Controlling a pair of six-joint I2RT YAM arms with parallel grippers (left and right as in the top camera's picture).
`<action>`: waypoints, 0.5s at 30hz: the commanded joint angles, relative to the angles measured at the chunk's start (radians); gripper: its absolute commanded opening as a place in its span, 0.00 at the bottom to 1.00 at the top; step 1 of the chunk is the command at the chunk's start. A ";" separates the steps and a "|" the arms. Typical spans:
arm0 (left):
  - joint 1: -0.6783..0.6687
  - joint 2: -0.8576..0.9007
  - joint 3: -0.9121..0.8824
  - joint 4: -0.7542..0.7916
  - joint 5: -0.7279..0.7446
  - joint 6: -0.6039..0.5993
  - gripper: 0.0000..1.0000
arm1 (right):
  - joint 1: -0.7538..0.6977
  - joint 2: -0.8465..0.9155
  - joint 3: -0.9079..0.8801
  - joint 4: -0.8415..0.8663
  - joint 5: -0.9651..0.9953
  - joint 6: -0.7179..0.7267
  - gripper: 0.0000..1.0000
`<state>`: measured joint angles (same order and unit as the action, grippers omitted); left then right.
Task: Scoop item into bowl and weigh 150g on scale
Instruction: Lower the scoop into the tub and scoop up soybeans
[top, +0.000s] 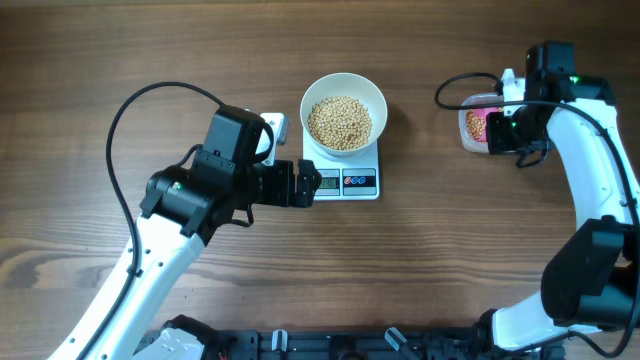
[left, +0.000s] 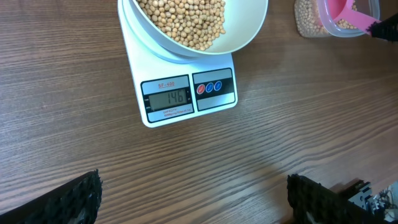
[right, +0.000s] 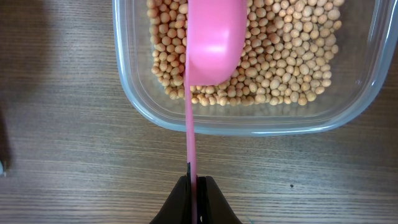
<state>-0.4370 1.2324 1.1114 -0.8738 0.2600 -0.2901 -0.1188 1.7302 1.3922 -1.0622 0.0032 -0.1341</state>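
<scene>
The white bowl (top: 312, 92) stands on the white scale (top: 345, 183) and holds tan beans (top: 339, 122). In the left wrist view the scale (left: 214, 106) has a lit display reading 146, under the bowl (left: 249, 38) of beans (left: 186, 22). My left gripper (top: 306, 184) hovers open just left of the scale's front panel, its jaws (left: 194, 198) wide apart over bare wood. My right gripper (right: 196, 186) is shut on the handle of a pink scoop (right: 213, 43). The scoop's cup sits over the beans (right: 292, 56) in a clear container (right: 249, 126).
The clear container (top: 472, 125) lies at the far right of the wooden table, with my right gripper (top: 494, 130) over it. A small white camera mount sits on my left wrist. A black cable (top: 455, 88) loops between the bowl and the container.
</scene>
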 joint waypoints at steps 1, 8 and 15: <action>-0.005 0.004 -0.004 0.002 0.009 0.021 1.00 | 0.000 -0.007 0.005 -0.005 0.028 0.033 0.04; -0.005 0.004 -0.004 0.002 0.008 0.021 1.00 | 0.000 -0.068 0.005 -0.005 0.013 0.038 0.04; -0.005 0.004 -0.004 0.002 0.009 0.021 1.00 | 0.000 -0.096 0.005 0.006 -0.039 0.059 0.04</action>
<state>-0.4370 1.2324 1.1114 -0.8734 0.2600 -0.2901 -0.1188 1.6573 1.3922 -1.0622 -0.0074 -0.0959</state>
